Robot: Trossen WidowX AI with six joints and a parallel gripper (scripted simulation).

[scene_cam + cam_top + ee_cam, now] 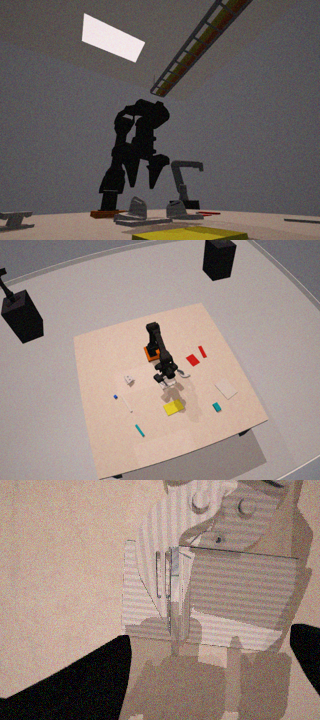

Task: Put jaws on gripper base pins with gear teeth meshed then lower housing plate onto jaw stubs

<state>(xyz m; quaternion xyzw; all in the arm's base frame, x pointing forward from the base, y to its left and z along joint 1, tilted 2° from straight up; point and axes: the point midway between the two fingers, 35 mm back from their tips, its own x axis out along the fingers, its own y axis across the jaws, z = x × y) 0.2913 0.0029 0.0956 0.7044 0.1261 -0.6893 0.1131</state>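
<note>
The black arm [160, 344] [148, 111] stands on an orange base plate [150, 359] [95, 214], bent over at the top, its wrist directed downward. The pincer [168, 380] [142, 187] [208, 639] points down, spread, nothing pinched, its tips above the parts and apart from them.

Count of task parts: one gripper base [170, 382] [155, 221] [240, 585], flat on the counter [180, 438] below the pincer; two grey jaws. One jaw [138, 207] [152, 535] lies over the base; the other jaw [184, 374] [177, 210] is just beside it. Seating on the pins and meshing of teeth cannot be confirmed. One pale piece with dark marks [128, 379] [16, 219] lies well apart; whether it is the housing plate cannot be determined.

Other items: two red pieces, a wider one [192, 360] and a narrow one [202, 351]; two teal pieces, a block [216, 406] and a bar [139, 430]; one blue cube [115, 396]; one white rod [126, 403]; one yellow slab [173, 407] [191, 233]; one thin pale panel [226, 388]. Two black pedestals [23, 320] [219, 261] stand on the floor.

Containers: one overhead tray [193, 37], open-runged, carrying a yellow and red run lengthwise.
</note>
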